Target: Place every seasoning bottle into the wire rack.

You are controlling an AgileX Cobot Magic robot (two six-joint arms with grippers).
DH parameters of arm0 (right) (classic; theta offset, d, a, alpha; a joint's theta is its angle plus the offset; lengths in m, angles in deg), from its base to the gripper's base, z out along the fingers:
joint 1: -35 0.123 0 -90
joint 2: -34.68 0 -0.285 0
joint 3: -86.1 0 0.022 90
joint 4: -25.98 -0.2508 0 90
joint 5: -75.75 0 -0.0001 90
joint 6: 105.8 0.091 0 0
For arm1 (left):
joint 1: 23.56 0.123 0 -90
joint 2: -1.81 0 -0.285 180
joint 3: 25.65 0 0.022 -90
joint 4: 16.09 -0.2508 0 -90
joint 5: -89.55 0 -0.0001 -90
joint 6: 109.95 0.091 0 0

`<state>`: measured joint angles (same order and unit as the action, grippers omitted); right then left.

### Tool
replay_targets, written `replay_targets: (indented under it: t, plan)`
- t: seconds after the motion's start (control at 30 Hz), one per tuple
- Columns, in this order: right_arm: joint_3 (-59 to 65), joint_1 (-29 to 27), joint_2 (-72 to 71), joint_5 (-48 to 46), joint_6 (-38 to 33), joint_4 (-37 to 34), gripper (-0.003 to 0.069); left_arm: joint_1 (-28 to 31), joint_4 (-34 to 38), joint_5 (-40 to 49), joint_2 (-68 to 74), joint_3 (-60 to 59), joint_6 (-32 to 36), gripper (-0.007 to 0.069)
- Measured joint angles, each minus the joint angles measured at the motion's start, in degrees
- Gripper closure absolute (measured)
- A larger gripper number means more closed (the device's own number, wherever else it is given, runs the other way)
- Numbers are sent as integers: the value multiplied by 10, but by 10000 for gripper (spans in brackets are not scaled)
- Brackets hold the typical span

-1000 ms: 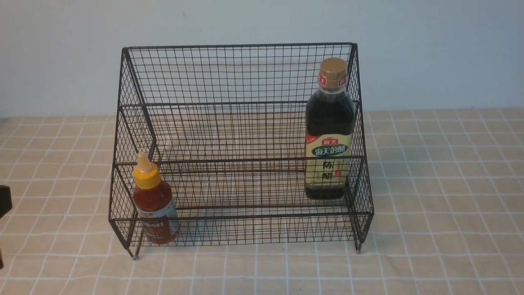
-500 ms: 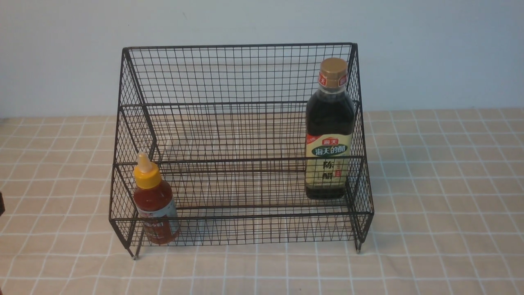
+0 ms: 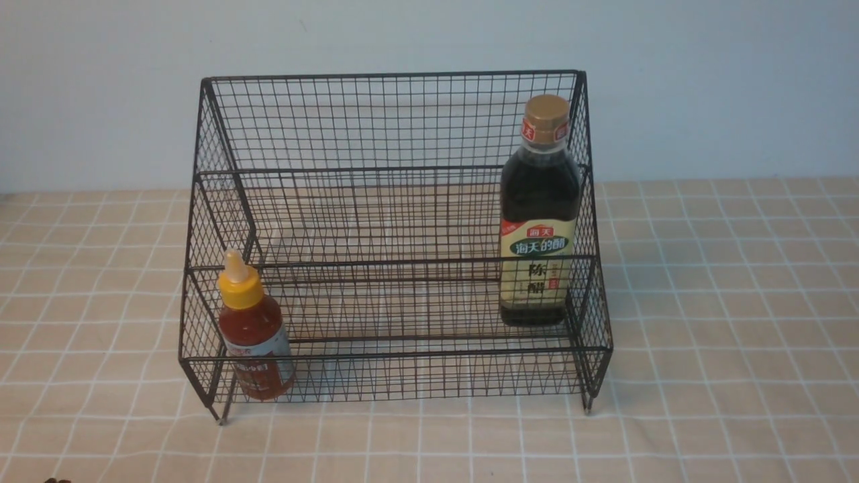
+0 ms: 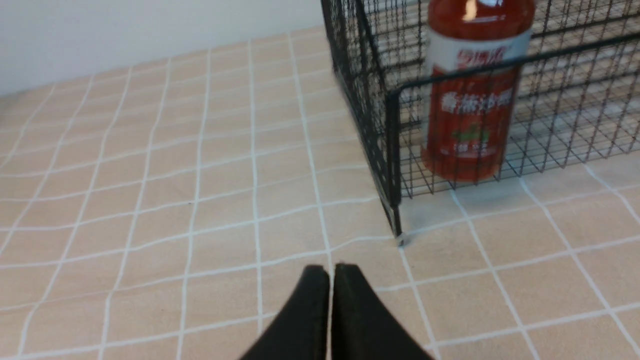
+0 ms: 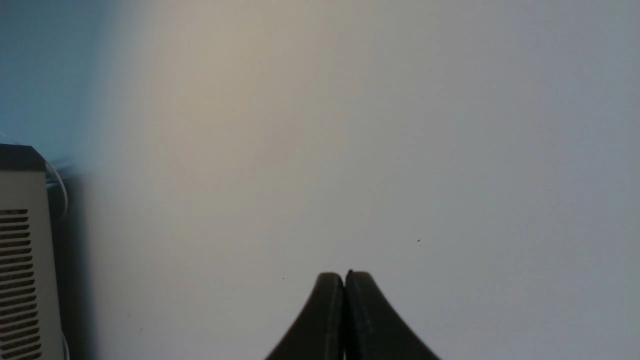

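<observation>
- The wire rack (image 3: pixel 396 261), the landmark here, stands on the checked cloth (image 3: pixel 711 322), in front of the pale wall (image 3: pixel 402 33).
- Inside the rack's left end, low at its front, is the red-sauce bottle (image 3: pixel 251 329), its yellow cap uppermost.
- Inside the rack's right end, farther back, the dark vinegar bottle (image 3: pixel 539 221) stands upright, gold cap on top.
- The left gripper (image 4: pixel 331 272) is clenched on nothing, in front of the rack and apart from it.
- The right gripper (image 5: pixel 344 280) is also clenched and empty, outside the rack.
</observation>
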<state>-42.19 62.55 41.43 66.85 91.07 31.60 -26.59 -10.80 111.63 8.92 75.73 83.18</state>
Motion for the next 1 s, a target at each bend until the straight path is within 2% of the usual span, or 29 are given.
replay_targets:
  t: [1.0]
  plan:
    - [0,0,0,-1,-3,3,672,0,1,0,0,0,-15,631]
